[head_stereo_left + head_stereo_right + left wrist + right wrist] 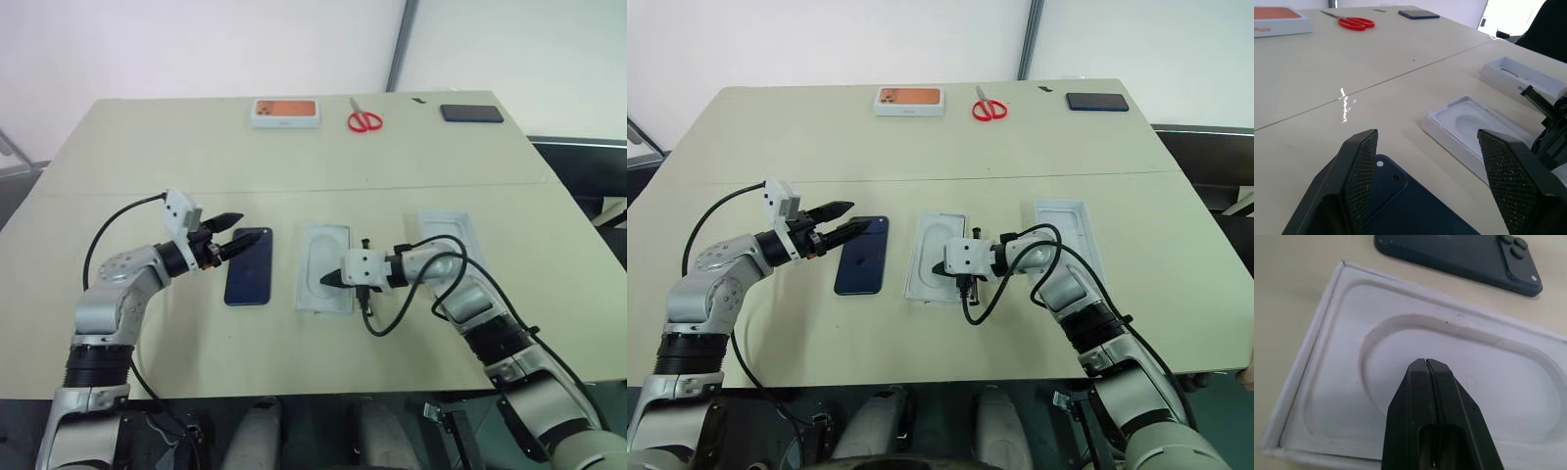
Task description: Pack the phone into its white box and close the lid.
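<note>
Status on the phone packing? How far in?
Early. Done: nothing packed. The phone lies flat on the table, beside the insert with oval recess. In hand: the left hand hovers open at the phone's far end, holding nothing; the right hand is shut and empty over the insert. Left: phone into the white box, then close the lid.

My gripper (1426, 363) is pressed fully closed, its two black fingers (1413, 396) meeting at a thin seam. It hangs over the flat white insert (1342, 367), above the oval recess (1498, 377). Beyond the insert's long edge, the dark navy phone (1459, 257) lies camera-side up on the desk (1293, 289).
</note>
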